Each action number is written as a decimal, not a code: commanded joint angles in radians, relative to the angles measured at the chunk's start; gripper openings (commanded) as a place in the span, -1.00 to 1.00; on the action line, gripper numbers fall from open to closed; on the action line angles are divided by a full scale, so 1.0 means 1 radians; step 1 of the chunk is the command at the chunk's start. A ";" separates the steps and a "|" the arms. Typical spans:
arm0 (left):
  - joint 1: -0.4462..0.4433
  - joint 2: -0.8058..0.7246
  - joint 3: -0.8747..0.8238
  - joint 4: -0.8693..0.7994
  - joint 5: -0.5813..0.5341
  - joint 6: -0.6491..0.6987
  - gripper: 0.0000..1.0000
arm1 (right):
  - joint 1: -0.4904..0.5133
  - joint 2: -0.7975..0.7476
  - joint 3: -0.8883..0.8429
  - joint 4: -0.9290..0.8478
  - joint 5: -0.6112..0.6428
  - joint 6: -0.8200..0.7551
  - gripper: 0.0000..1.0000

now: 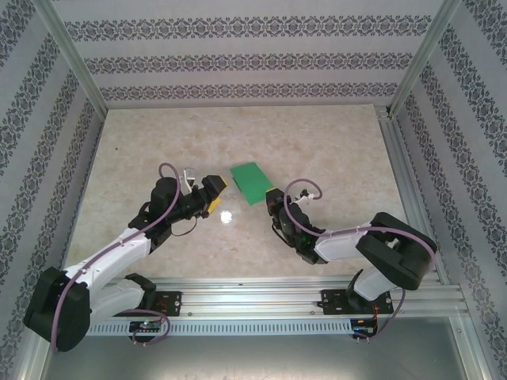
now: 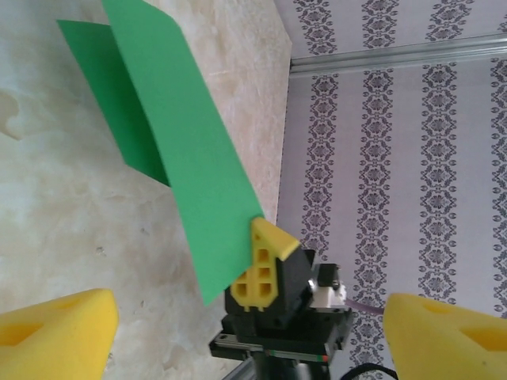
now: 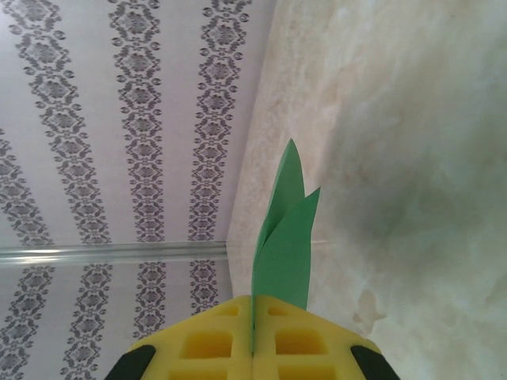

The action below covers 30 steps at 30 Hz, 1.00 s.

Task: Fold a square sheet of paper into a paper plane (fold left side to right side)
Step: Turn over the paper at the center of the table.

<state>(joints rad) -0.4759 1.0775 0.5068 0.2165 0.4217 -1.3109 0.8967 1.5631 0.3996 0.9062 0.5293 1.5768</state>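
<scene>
While the right end effector (image 1: 272, 197) pinches it, paper (image 1: 251, 181) sits folded.

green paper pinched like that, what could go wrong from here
1. The right tool pinches the green paper only at one edge, so the sheet could slip or swing.
2. Its two layers splay apart beyond the pinch, so a crease pressed now may come out crooked.
3. The open left tool sits close and could knock the sheet.

The counter (image 1: 158, 134) was pale marbled beige, catching one small bright glare (image 1: 226, 215). Grey damask-striped wallpaper (image 1: 238, 59) closed it in on three sides, framed by aluminium posts (image 1: 74, 59).
</scene>
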 commanded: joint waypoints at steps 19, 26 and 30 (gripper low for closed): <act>-0.200 0.408 0.007 0.340 -0.079 -0.210 0.38 | 0.045 0.136 -0.031 0.071 -0.001 0.278 -1.00; -0.210 0.468 0.020 0.387 -0.111 -0.234 -0.14 | 0.051 0.150 -0.038 0.073 -0.009 0.291 -1.00; -0.210 0.443 0.039 0.307 -0.131 -0.203 -0.46 | 0.052 0.152 -0.036 0.061 -0.012 0.287 -1.00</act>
<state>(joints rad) -0.6765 1.5452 0.5102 0.5243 0.3256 -1.5272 0.9363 1.7023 0.3725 0.9642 0.5186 1.8568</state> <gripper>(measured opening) 0.288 0.042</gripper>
